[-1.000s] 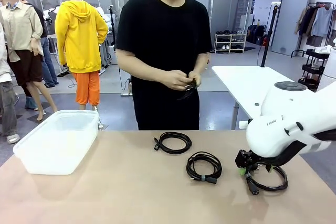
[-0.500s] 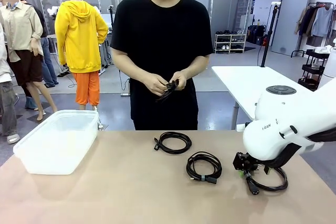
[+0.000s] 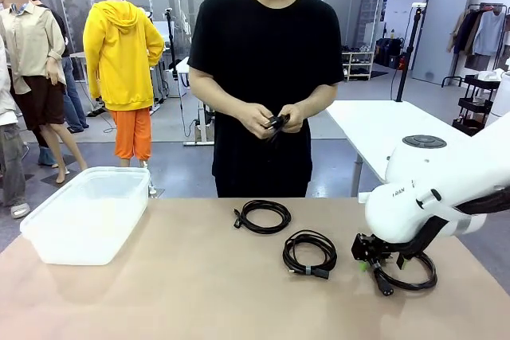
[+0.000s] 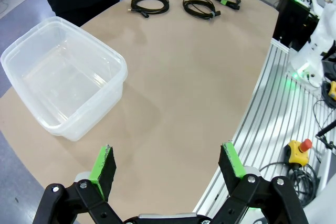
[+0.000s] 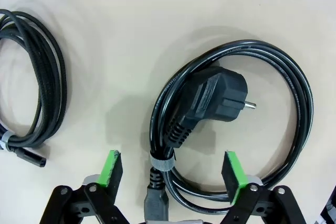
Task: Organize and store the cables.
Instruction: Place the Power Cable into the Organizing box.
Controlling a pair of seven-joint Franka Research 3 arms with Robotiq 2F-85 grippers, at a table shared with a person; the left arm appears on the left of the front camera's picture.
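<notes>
A tan table runs across the room with a person in a black T-shirt standing at its far edge. A clear bin sits on the table's left part, well apart from the cables.

The white right arm leans in low from the right, over the right end of the table. Three black coils lie on the tabletop. The far coil is near the person's side. The middle coil is nearer the robot and just beside it. The right coil lies partly under the arm.

The right gripper is down at the right coil. Its fingers are spread and straddle the tied stretch, with the green pads clear of the cord on both sides, so nothing is grasped. The coil's plug lies inside the ring, and a pale tie wraps the strands between the fingers.

The left gripper hangs above the bare near-left part of the table, released and with nothing between its fingers.

The person's hands are together at the waist around a fourth cable, a small dark bundle.
</notes>
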